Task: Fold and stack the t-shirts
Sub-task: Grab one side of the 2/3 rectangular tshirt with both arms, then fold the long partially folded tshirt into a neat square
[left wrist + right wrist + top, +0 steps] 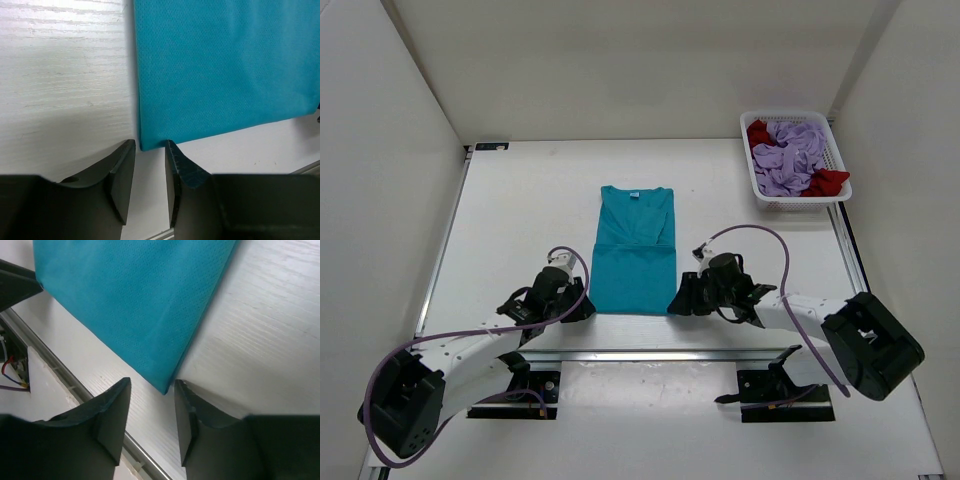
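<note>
Currently the teal t-shirt [633,255] lies flat, sides folded in. Left gripper [150,146] and right gripper [152,385] sit at its near hem corners, jaws apart, nothing pinched yet. Likely staged to fold hem to collar. Basket [800,202] beyond its right.

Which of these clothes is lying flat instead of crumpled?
The teal t-shirt, spread on the table. The purple garments and red garments sit bunched in the white basket.
</note>
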Robot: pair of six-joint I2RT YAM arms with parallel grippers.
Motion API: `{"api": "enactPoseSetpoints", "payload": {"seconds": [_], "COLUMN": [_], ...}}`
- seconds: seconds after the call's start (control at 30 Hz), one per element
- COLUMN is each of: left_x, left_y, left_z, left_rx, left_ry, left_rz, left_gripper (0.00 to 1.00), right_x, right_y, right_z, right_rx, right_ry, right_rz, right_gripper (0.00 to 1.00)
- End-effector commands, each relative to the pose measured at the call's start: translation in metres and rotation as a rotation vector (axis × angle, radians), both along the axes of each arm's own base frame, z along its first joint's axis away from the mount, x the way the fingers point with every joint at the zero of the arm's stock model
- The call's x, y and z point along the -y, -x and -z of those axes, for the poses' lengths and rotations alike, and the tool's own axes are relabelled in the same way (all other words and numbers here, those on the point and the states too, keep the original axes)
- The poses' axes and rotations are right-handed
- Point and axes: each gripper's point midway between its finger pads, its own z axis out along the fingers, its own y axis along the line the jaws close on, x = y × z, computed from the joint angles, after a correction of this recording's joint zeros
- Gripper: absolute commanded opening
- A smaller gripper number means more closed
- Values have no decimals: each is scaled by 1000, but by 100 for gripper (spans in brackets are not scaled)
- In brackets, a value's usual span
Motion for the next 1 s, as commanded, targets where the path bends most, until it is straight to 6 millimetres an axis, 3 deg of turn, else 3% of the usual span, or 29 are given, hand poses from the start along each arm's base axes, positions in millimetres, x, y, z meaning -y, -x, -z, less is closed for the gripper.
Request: {"api": "enactPoseSetpoints", "payload": {"seconds": [0.0, 0.13, 0.27, 0.3, 0.4, 0.5, 0.63, 0.7, 0.8, 0.9, 0.93, 0.97], "left_x": [-12, -9, -7, -3, 1, 5, -6, -3, 1, 20, 27, 36], "left_y": [17, 13, 11, 10, 19, 35, 74, 79, 75, 48, 40, 26], "left_z": [22, 21, 19, 14, 11, 5, 10, -6, -37, -105, -111, -140], "left_rx": [-67, -65, -61, -49, -63, -73, -147, -118, -98, 15, 22, 94], "left_ry": [-55, -41, -34, -22, -39, -21, -20, 44, 112, 201, 194, 219], "left_rz": [0, -5, -13, 2, 26, 64, 86, 89, 77, 100, 109, 117], "left_gripper": [41, 35, 15, 6, 0, 0, 0, 0, 0, 0, 0, 0], "right_x": [-7, -8, -14, -14, -9, -4, -8, -2, -13, -22, -18, -14], "right_y": [0, 6, 3, 3, 10, 35, 88, 100, 97, 62, 50, 29], "right_z": [2, 12, 6, 5, 2, 4, -2, -8, -42, -83, -87, -93], "right_rx": [-8, -53, -48, -37, -41, -59, -81, -78, -42, 71, 81, 95], "right_ry": [-20, -6, -25, -25, -9, 34, 61, 95, 22, -11, -8, -2], "right_rz": [-8, -23, -30, -30, -27, -33, -115, -111, -122, -115, -97, -65], "right_gripper": [37, 24, 5, 1, 0, 0, 0, 0, 0, 1, 0, 0]}}
